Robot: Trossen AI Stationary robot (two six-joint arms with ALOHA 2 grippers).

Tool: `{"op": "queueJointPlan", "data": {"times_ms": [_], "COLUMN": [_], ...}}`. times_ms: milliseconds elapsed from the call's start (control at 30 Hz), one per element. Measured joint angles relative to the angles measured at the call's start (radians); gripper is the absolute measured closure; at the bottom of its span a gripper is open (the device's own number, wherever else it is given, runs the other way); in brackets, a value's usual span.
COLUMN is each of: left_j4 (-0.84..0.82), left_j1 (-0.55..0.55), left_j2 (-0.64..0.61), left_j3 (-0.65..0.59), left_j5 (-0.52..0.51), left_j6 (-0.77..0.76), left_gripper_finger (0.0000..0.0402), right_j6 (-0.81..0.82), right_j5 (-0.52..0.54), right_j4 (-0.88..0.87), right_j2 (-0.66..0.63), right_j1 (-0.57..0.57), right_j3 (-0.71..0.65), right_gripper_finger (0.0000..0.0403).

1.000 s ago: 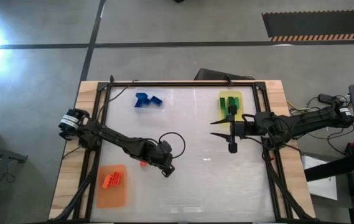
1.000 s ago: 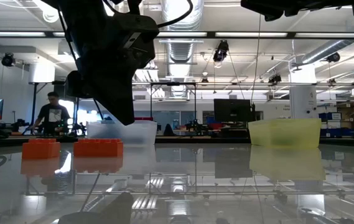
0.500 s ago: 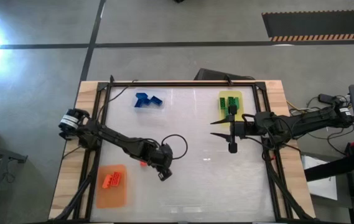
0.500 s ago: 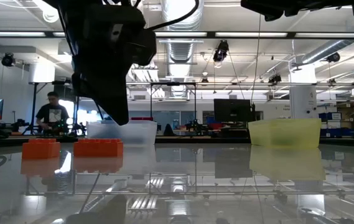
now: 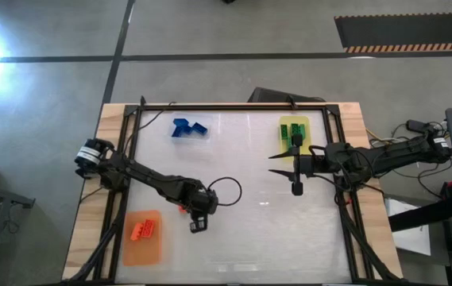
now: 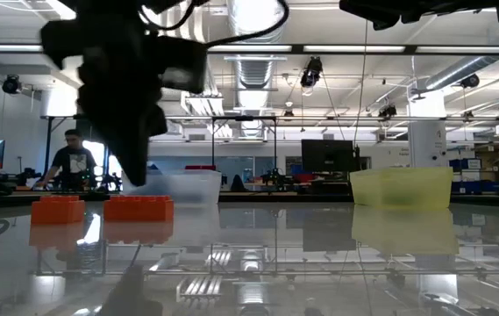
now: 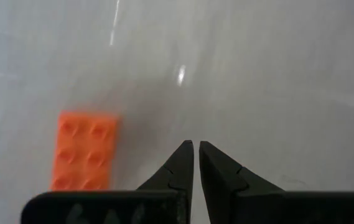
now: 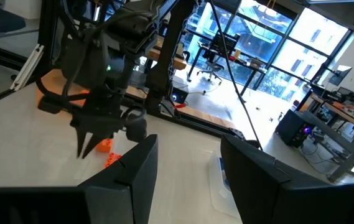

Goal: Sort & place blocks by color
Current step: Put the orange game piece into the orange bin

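Change: left gripper (image 5: 196,227) has swung from beside the loose orange block (image 5: 183,209) toward the orange mat (image 5: 143,237); right arm unmoved.
High view: orange blocks (image 5: 143,229) on the orange mat, blue blocks (image 5: 187,128) in the clear bin, green blocks (image 5: 295,137) in the yellow bin; right gripper (image 5: 282,164) just beside the yellow bin, spread wide.
Low view: two orange blocks (image 6: 139,208) rest on the table below the left gripper.
Left wrist view: fingertips (image 7: 186,153) nearly closed, empty, orange block beside them.
Right wrist view: fingers (image 8: 130,172) wide apart.
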Motion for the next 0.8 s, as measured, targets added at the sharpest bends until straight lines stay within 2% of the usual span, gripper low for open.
{"op": "queueJointPlan", "data": {"times_ms": [100,267,533,667,800], "left_j4": [-0.094,-0.153,-0.153,-0.152,-0.125], "left_j1": [0.0,0.014,0.016,0.018,0.029], "left_j2": [0.0,0.0,-0.008,-0.009,-0.009], "left_j3": [-0.005,-0.018,-0.01,-0.022,-0.043], "left_j5": [0.0,-0.02,-0.118,-0.234,-0.25], "left_j6": [0.058,0.124,0.215,0.223,0.217], "left_gripper_finger": [0.0375,0.0328,0.0241,0.0214,0.0199], "right_j6": [0.0,0.0,0.0,0.0,0.0], "right_j5": [0.0,0.0,0.0,0.0,0.0], "right_j4": [0.0,0.0,-0.002,-0.004,-0.007], "right_j2": [0.0,0.0,0.0,0.0,0.0], "right_j1": [0.0,0.0,0.0,0.0,0.0], "right_j3": [0.0,0.0,-0.001,-0.001,-0.001], "right_gripper_finger": [0.0236,0.0236,0.0236,0.0236,0.0236]}}
